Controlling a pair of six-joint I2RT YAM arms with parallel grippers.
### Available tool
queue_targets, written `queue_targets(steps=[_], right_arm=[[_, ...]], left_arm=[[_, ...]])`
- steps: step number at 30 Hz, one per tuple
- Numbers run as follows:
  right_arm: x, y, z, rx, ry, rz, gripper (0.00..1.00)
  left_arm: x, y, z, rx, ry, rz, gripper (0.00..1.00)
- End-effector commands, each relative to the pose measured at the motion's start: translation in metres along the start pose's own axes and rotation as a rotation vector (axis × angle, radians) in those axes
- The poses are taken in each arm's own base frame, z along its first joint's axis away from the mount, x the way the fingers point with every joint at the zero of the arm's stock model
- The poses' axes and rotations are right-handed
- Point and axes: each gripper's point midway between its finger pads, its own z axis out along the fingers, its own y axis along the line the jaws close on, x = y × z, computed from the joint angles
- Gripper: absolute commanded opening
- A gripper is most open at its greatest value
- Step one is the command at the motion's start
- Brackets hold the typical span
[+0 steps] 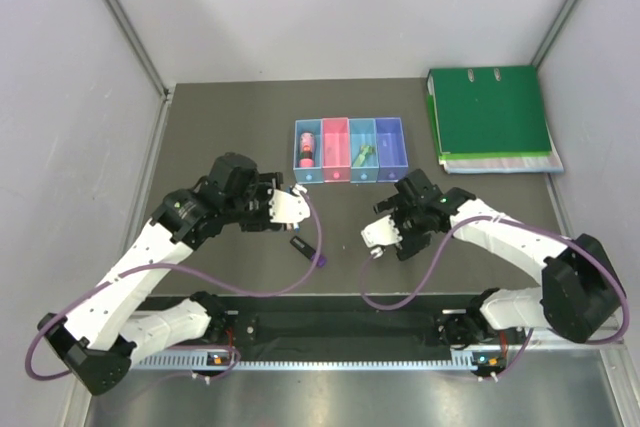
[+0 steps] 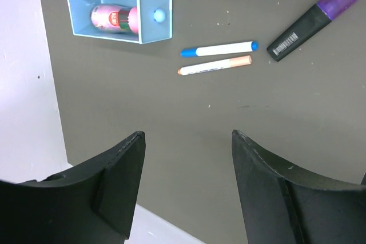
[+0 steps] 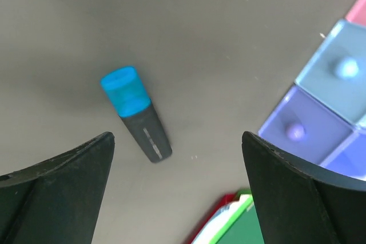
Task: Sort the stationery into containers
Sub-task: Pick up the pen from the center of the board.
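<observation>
We count four open bins in a row at the far middle of the counter (image 1: pixel 230 127): a light blue bin (image 1: pixel 307 176), a pink bin (image 1: pixel 335 147), a blue bin (image 1: pixel 362 176) and a violet-blue bin (image 1: pixel 391 152). One thick pink item (image 1: pixel 307 147) lies in the light blue bin, its long axis along the bin's length. One mint green item (image 1: pixel 364 155) lies in the blue bin, slightly askew.

Four pieces lie loose on the counter. Two are thin white pens, one blue-tipped (image 2: pixel 219 48) and one tan-tipped (image 2: pixel 214 65). They lie just beside each other and parallel, near the light blue bin's end. Two are black markers. The purple-capped marker (image 2: pixel 314 20) lies diagonally past the pens, and in the top view its cap points toward the near right. The blue-capped marker (image 3: pixel 136 112) lies diagonally in the right wrist view, cap toward the upper left.

The left gripper (image 2: pixel 187 134) hovers with its jaws spread, gripping nothing. The right gripper (image 3: pixel 176 141) is likewise spread wide above the blue-capped marker. One green ring binder (image 1: pixel 490 112) sits at the far right.
</observation>
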Motion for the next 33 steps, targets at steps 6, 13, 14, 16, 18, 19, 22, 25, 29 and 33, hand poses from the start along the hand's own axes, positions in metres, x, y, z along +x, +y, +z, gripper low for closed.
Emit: queue_targets(steps=[6,13,14,16,18,19,22,25,29,33], right_arm=[[0.005,-0.015,0.016,-0.024,-0.032,-0.040,0.92],[0.026,-0.017,0.025,-0.044,-0.013,-0.004,0.90],[0.028,-0.015,0.028,-0.050,-0.011,0.002,0.89],[0.029,-0.017,0.031,-0.052,-0.013,0.002,0.84],[0.029,-0.013,0.036,-0.070,-0.021,0.009,0.81],[0.028,-0.012,0.037,-0.077,-0.024,0.006,0.81],[0.029,-0.005,0.043,-0.094,-0.027,-0.018,0.79],[0.030,0.001,0.046,-0.115,-0.025,-0.031,0.74],[0.031,0.009,0.048,-0.135,-0.025,-0.049,0.61],[0.031,0.010,0.050,-0.146,-0.024,-0.045,0.49]], left_arm=[[-0.013,-0.002,0.002,0.056,-0.050,0.057,0.67],[-0.021,-0.038,0.040,0.271,-0.137,0.212,0.67],[-0.021,-0.039,0.044,0.283,-0.137,0.240,0.67],[-0.019,-0.041,0.051,0.305,-0.128,0.267,0.67],[-0.016,-0.043,0.057,0.323,-0.126,0.311,0.67],[-0.014,-0.048,0.059,0.342,-0.129,0.327,0.67],[-0.009,-0.064,0.065,0.402,-0.153,0.437,0.67],[-0.010,-0.075,0.071,0.437,-0.188,0.487,0.68],[-0.012,-0.086,0.081,0.495,-0.204,0.487,0.68],[-0.003,-0.103,0.094,0.581,-0.193,0.496,0.68]])
